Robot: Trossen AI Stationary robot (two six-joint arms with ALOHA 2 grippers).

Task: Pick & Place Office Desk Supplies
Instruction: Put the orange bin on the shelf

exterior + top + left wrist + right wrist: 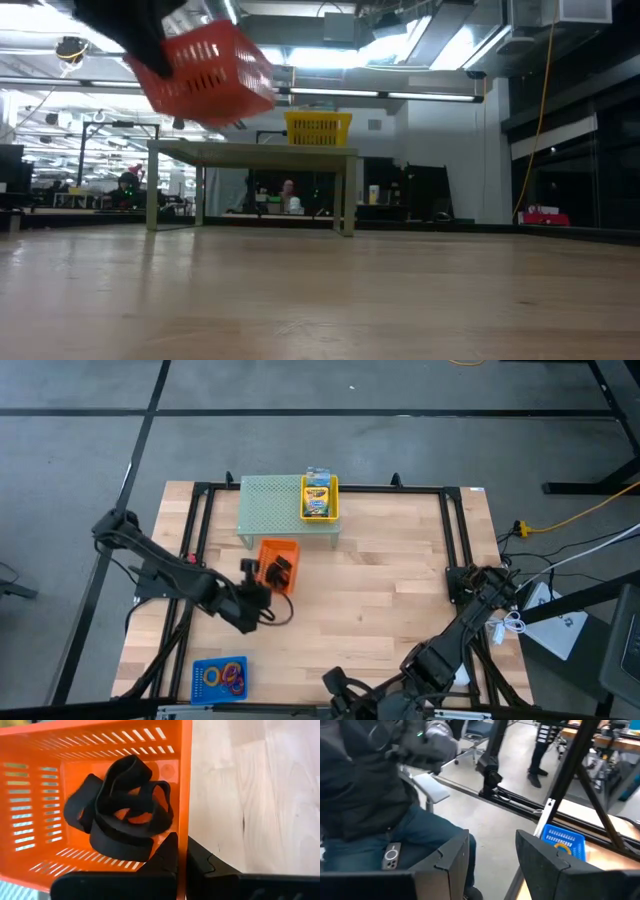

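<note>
An orange slotted basket (277,563) holding black loop-shaped bands (122,810) hangs above the table, tilted in the low view (205,70). My left gripper (262,585) is shut on it from the basket's near left. A yellow basket (319,497) with green-and-yellow crayon boxes stands on the pale green mesh riser (275,508) at the far edge. A blue basket (220,678) with purple, orange and yellow rings sits on the table near the front left. My right gripper (492,855) stands open at the near edge, with nothing between its fingers. My left gripper pinches one side wall of the orange basket at its rim (184,827), one finger (167,855) inside the basket and the other (202,862) outside. The fingers slant down from the table's left. The basket is lifted clear of the table and tilted.
A black frame (455,530) runs around the wooden table top. Beyond the near edge, a person (365,795) sits in the right wrist view. Bare wood lies across the middle and right of the table.
</note>
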